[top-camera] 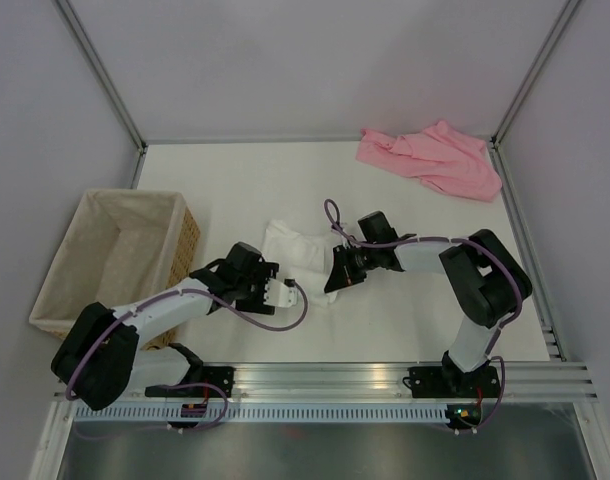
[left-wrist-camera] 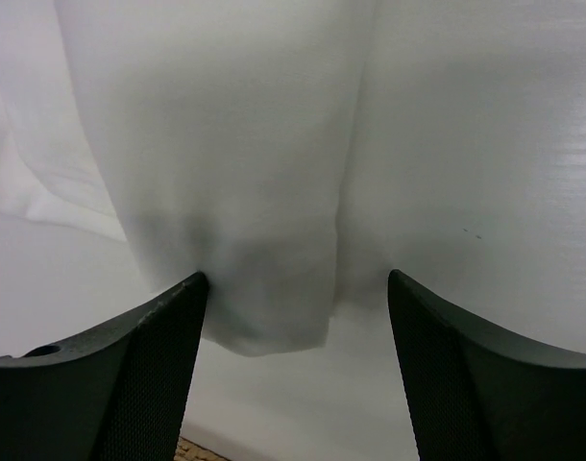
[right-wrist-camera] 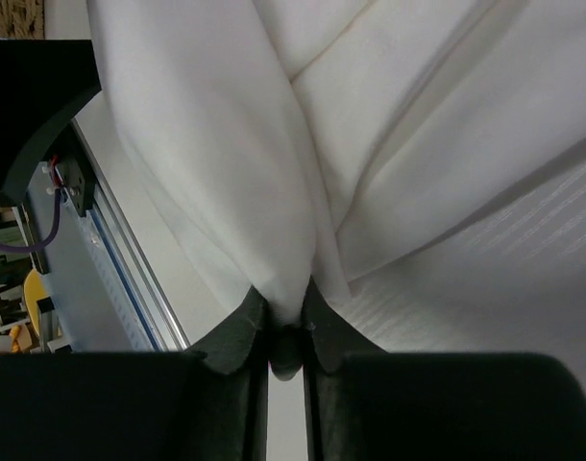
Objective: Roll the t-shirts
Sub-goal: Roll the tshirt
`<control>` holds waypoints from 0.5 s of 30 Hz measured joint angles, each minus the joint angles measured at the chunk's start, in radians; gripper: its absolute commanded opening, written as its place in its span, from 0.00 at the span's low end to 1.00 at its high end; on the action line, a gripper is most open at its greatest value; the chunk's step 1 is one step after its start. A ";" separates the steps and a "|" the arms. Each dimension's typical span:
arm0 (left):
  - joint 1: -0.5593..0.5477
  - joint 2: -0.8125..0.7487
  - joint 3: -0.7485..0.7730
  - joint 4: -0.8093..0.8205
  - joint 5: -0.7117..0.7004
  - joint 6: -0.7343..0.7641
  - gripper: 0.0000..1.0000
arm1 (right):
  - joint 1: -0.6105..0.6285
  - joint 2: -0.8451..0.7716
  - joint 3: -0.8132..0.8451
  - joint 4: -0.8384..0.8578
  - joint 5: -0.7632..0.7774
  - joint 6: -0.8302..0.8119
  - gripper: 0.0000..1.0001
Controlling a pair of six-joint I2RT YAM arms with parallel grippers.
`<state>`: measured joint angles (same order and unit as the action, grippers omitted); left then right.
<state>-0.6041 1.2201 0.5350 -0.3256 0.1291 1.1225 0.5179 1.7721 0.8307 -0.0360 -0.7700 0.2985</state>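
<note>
R gripper (right-wrist-camera: 285, 325) pinching white tee (right-wrist-camera: 274, 144) | L gripper (left-wrist-camera: 295, 280) agape | pink tee (top-camera: 430, 158) apart

The flat white rectangular table (top-camera: 245, 190) carries three things. A pink soft cloth t-shirt (top-camera: 435, 160) lies loosely spread and rumpled in the far right corner. A white soft cloth t-shirt (top-camera: 295, 248) lies bunched near the middle, well apart from the pink one. A rectangular woven wicker basket (top-camera: 188, 240) with a pale cloth lining stands at the near left edge.
</note>
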 measured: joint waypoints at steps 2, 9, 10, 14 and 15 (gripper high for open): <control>-0.002 0.028 0.003 0.034 -0.007 0.010 0.77 | -0.006 0.006 0.011 -0.013 0.000 -0.016 0.28; -0.002 0.111 0.025 0.126 -0.037 0.032 0.25 | -0.019 -0.042 0.031 -0.110 0.051 -0.114 0.49; -0.002 0.111 0.026 0.126 -0.035 0.031 0.18 | -0.021 -0.062 0.032 -0.127 0.064 -0.131 0.51; -0.002 0.114 0.039 0.103 -0.030 0.031 0.02 | -0.031 -0.195 0.047 -0.187 0.148 -0.216 0.51; -0.001 0.118 0.048 0.090 -0.027 0.031 0.02 | -0.031 -0.233 0.052 -0.191 0.172 -0.239 0.51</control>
<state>-0.6052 1.3380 0.5831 -0.2356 0.1020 1.1530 0.4866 1.5387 0.8825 -0.2272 -0.5983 0.0597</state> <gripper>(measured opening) 0.068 0.510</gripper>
